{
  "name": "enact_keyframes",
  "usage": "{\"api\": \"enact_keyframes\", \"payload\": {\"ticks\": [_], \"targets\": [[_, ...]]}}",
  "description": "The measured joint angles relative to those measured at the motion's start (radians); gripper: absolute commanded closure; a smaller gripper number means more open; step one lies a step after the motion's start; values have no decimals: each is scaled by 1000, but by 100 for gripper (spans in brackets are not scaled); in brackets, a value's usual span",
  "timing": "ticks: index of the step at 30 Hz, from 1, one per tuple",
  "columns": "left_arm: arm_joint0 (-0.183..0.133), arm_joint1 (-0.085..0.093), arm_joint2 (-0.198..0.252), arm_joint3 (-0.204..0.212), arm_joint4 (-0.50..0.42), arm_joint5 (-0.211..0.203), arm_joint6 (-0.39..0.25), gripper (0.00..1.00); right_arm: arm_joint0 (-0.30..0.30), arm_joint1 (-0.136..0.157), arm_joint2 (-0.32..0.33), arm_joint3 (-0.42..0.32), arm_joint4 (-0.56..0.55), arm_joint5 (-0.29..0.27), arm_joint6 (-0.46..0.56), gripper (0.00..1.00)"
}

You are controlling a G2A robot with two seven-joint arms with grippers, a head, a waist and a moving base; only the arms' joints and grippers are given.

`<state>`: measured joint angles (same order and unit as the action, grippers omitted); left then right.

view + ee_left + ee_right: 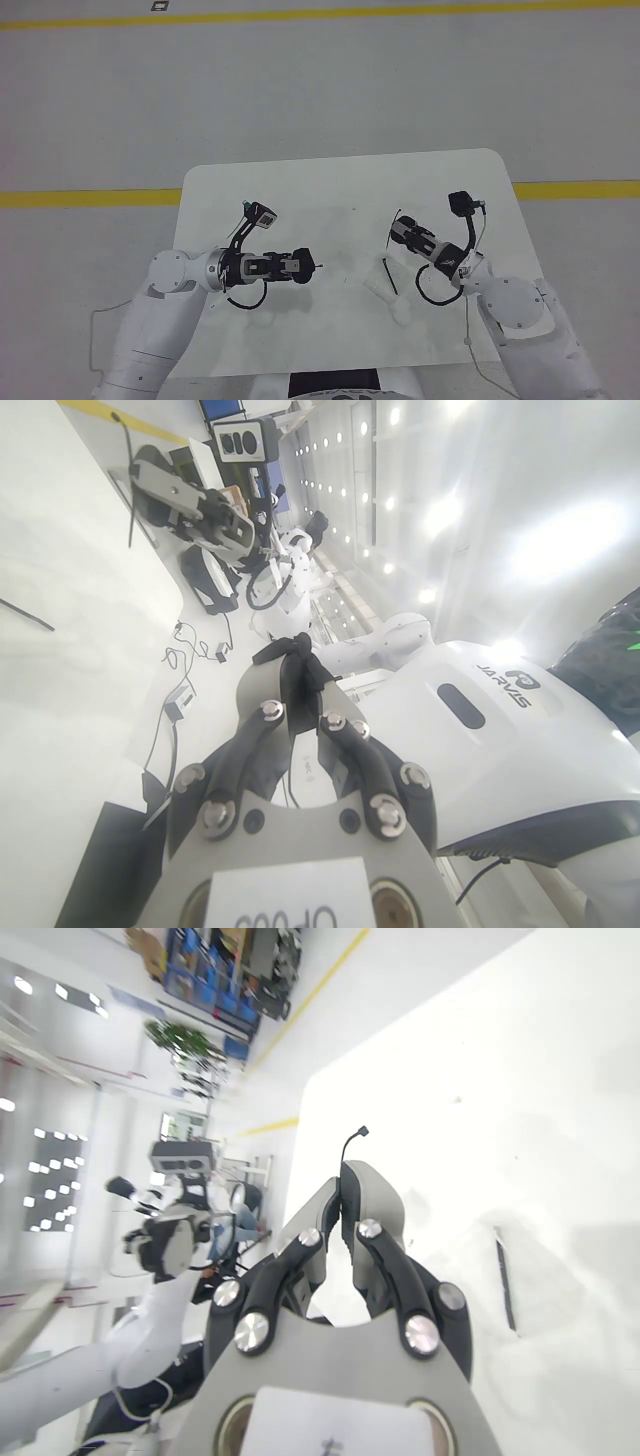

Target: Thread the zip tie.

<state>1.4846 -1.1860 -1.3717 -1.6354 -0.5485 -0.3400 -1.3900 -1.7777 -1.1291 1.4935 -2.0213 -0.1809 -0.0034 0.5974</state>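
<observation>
My right gripper (396, 233) (341, 1178) is shut on a thin black zip tie (397, 216) (351, 1142), held over the right half of the white table (300, 190). The tie's small square head sticks out past the fingertips. In the left wrist view that same zip tie (131, 525) hangs across the far gripper. My left gripper (307, 265) (300, 660) is over the table's left-middle, pointing toward the right one, shut on a small black piece (287, 648). A second black zip tie (388, 277) (505, 1278) (27, 616) lies flat on the table near the right gripper.
Faint whitish reflections show on the table toward its front edge, beside the loose tie. Bare tabletop stretches behind both grippers. Yellow floor lines (90, 197) run beyond the table.
</observation>
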Motion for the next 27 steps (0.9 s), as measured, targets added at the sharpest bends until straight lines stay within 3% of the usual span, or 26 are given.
{"api": "enact_keyframes", "payload": {"ticks": [3, 11, 14, 16, 23, 25, 27], "targets": [[0, 0, 0, 0, 0, 0, 0, 100, -37, -3, 15, 9, 100, -46, -35, 100], [0, 0, 0, 0, 0, 0, 0, 100, -38, -2, 15, 10, 107, -47, -29, 100], [0, 0, 0, 0, 0, 0, 0, 100, -36, -9, 14, -3, 167, -63, -87, 100], [0, 0, 0, 0, 0, 0, 0, 100, -47, -14, 18, -19, 229, -101, -158, 100], [0, 0, 0, 0, 0, 0, 0, 100, -137, -29, 12, -42, 277, -289, -360, 100], [0, 0, 0, 0, 0, 0, 0, 100, -162, -32, 2, -44, 269, -331, -402, 100], [0, 0, 0, 0, 0, 0, 0, 100, -177, -35, -7, -55, 252, -339, -433, 100]]}}
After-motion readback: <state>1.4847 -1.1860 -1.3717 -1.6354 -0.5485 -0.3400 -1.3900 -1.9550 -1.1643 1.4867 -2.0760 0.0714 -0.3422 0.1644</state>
